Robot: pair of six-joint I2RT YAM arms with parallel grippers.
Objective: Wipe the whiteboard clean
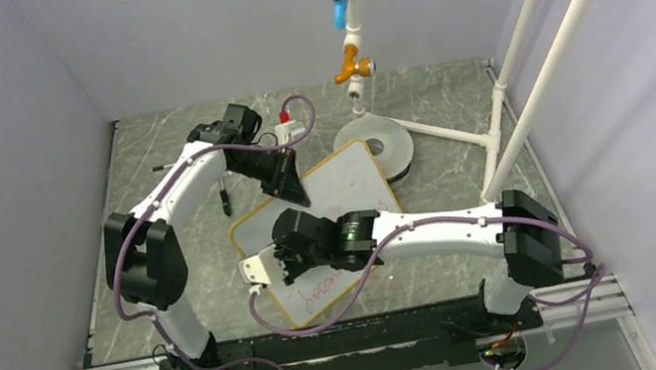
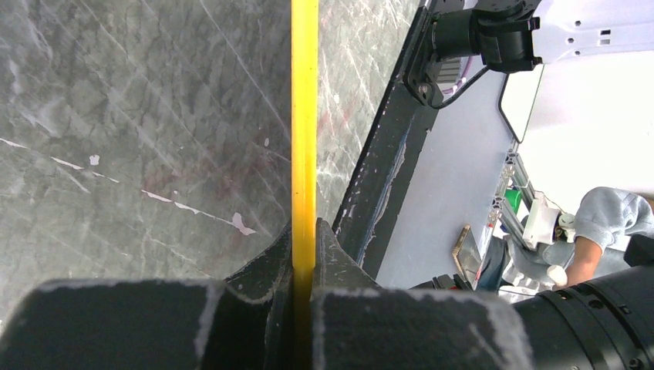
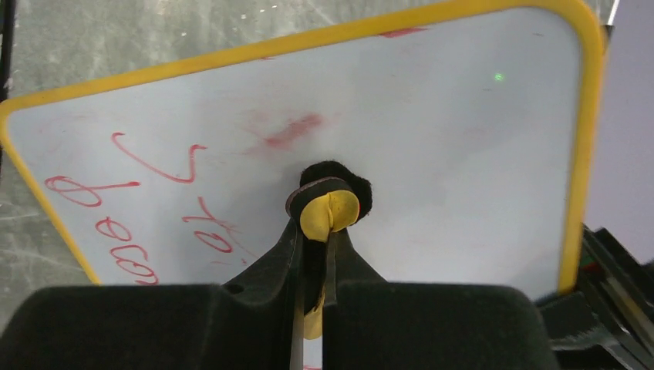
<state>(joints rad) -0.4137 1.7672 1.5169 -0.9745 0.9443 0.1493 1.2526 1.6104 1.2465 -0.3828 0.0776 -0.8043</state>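
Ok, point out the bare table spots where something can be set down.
Bare grey marble table lies back right, between the round grey disc and the white pipe frame, and front left, between the left arm and the orange-framed whiteboard. Crowded: the centre, with the right arm across the board.

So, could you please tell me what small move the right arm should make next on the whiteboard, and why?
Probably a short wipe toward the red writing, leftward in the right wrist view. The right claw is shut on a yellow and black eraser pad against the whiteboard, the left claw clamps its frame, and those strokes are unerased beside the pad.
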